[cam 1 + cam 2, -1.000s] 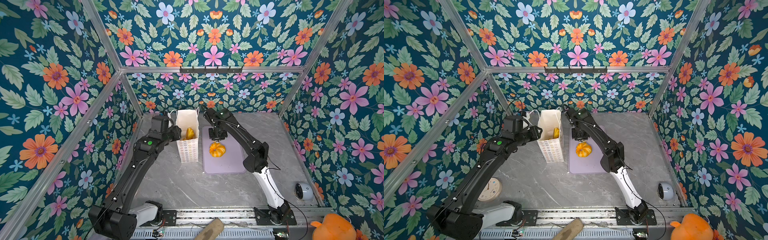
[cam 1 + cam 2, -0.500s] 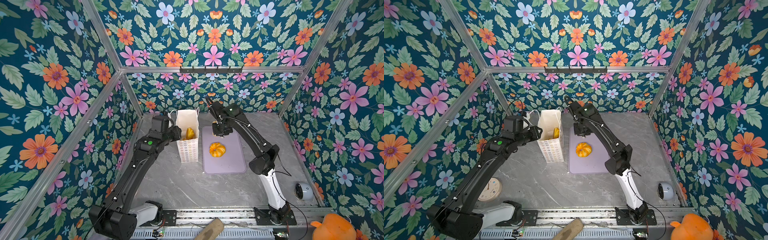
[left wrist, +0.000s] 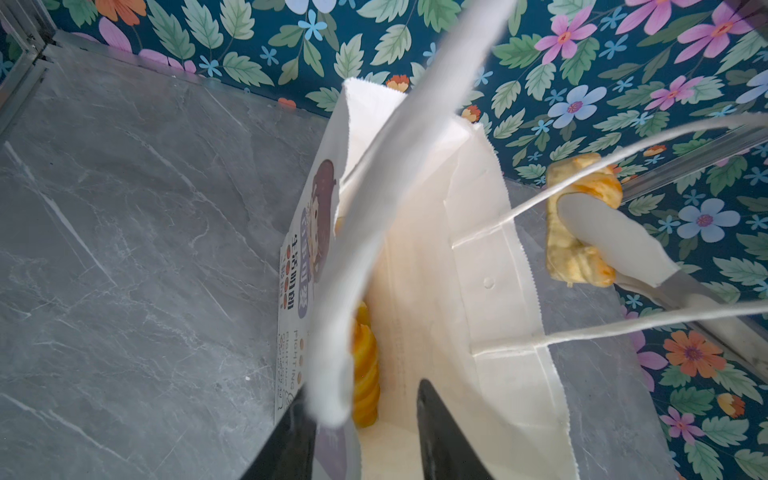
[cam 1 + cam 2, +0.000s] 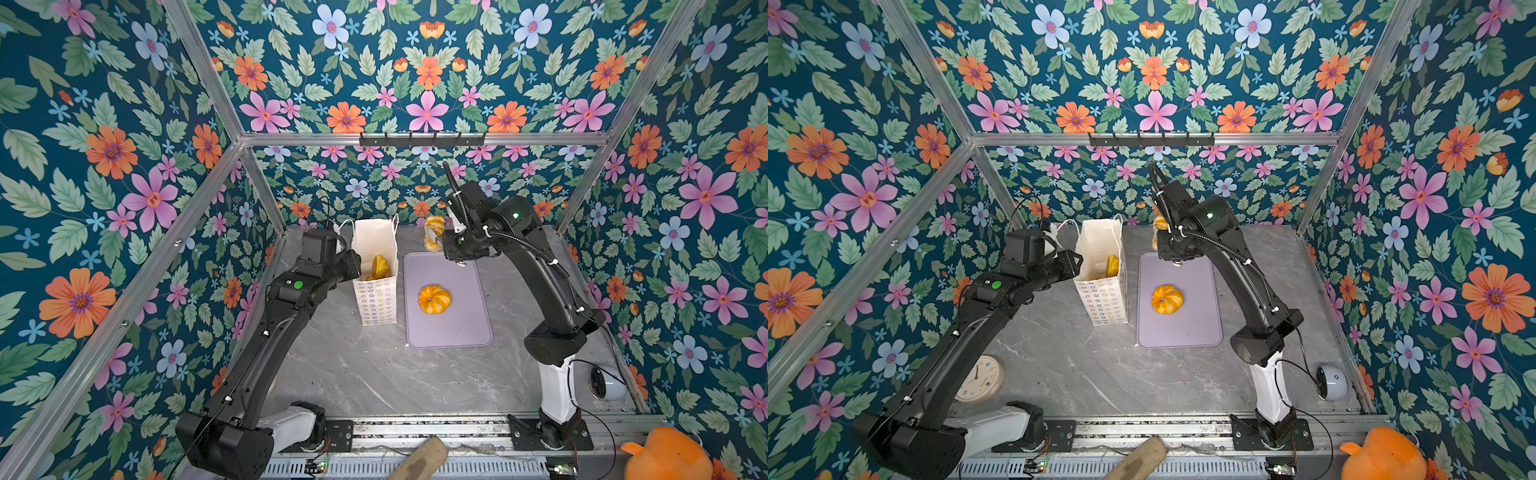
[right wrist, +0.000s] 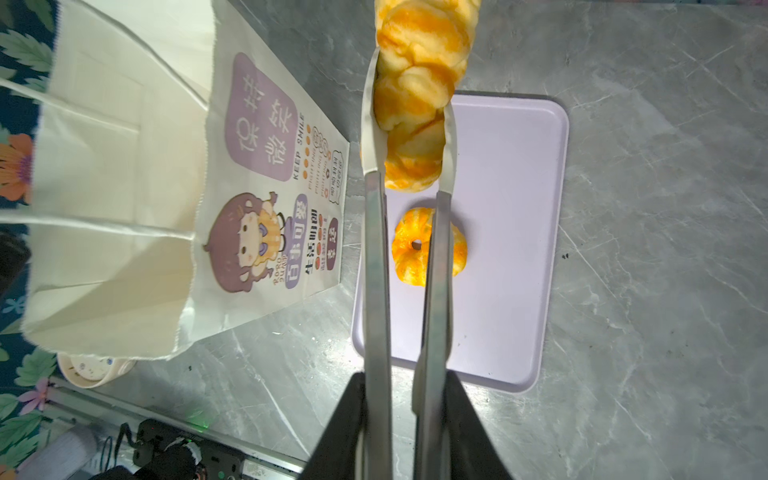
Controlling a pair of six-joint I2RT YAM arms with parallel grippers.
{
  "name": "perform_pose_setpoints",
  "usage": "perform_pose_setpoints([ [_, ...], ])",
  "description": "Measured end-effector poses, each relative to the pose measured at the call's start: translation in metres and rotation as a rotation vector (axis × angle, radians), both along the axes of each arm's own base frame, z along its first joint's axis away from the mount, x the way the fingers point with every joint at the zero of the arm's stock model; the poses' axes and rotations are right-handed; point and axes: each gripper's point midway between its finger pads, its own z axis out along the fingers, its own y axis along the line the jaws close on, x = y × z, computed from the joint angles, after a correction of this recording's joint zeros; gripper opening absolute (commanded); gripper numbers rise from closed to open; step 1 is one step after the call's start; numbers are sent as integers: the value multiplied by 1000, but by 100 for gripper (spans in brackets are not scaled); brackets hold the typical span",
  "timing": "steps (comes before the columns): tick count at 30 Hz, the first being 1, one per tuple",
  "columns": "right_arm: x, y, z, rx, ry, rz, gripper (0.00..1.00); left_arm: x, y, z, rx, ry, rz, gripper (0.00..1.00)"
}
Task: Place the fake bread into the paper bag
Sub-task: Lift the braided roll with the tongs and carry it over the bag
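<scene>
While the right gripper [image 5: 411, 108] is pinching the glossy golden braided toy loaf [image 5: 424, 50] lengthwise with tongs, the tall white paper bag [image 4: 376, 303] is standing open just to its left.

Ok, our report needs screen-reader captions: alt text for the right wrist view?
The right gripper, jaws part open around tongs, holds a braided bread in their tips. Below, a ring bun lies on a lilac tray beside the paper bag.

Bag mouth's crowded
Left gripper [image 3: 365, 390] straddles bag's [image 4: 376, 301] 9 o'clock wall, handles [image 3: 602, 332] loop overhead, right gripper's [image 5: 409, 124] braid [image 5: 419, 62] hangs at 2 o'clock; middle's open.
</scene>
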Motion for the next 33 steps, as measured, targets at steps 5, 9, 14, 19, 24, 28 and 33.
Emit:
perform_pose_setpoints([
  [5, -16, -1, 27, 73, -37, 29, 24, 1, 4, 11, 14, -28, 16, 43],
  [9, -30, 4, 51, 151, -76, 69, 24, -1, 9, 13, 34, -29, 26, 43],
  [14, -51, 21, 78, 247, -120, 150, 24, -2, 10, 10, 45, -20, 29, 43],
  [19, -69, 34, 101, 296, -184, 210, 25, -2, 10, 10, 44, -20, 29, 42],
  [24, -79, 48, 111, 320, -220, 252, 25, -2, 10, 9, 45, -18, 28, 42],
  [28, -83, 65, 114, 353, -224, 293, 25, -2, 10, 8, 45, -16, 27, 42],
  [33, -80, 86, 106, 370, -206, 323, 25, -1, 7, 5, 36, -7, 18, 42],
])
